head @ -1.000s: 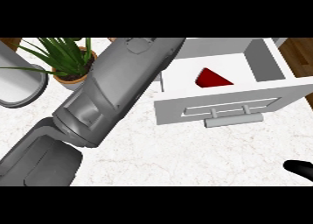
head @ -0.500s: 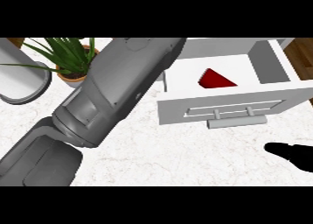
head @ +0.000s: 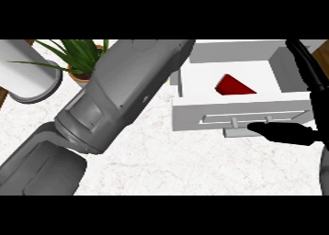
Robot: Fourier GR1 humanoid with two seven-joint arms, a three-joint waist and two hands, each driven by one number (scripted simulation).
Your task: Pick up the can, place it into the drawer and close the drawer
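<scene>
The white drawer [head: 194,114] stands pulled out at the upper right. A red can [head: 234,86] lies inside it, only partly showing above the front panel. My right hand [head: 322,110] is open at the drawer's right side. Its fingers [head: 307,64] reach up along the drawer's right wall, and its thumb [head: 284,132] points left across the right part of the drawer's handle [head: 238,120]. My left forearm [head: 120,101] crosses the view from the lower left to the top centre. Its hand lies beyond the top edge.
A potted green plant [head: 82,64] stands at the upper left, behind the left forearm. A white cylinder [head: 23,73] stands left of it. The white marble counter [head: 194,165] spreads below the drawer. Brown wood shows at the far left and right edges.
My right hand has come up and leftward from the lower right corner to the drawer's front and right side. The left forearm has barely moved.
</scene>
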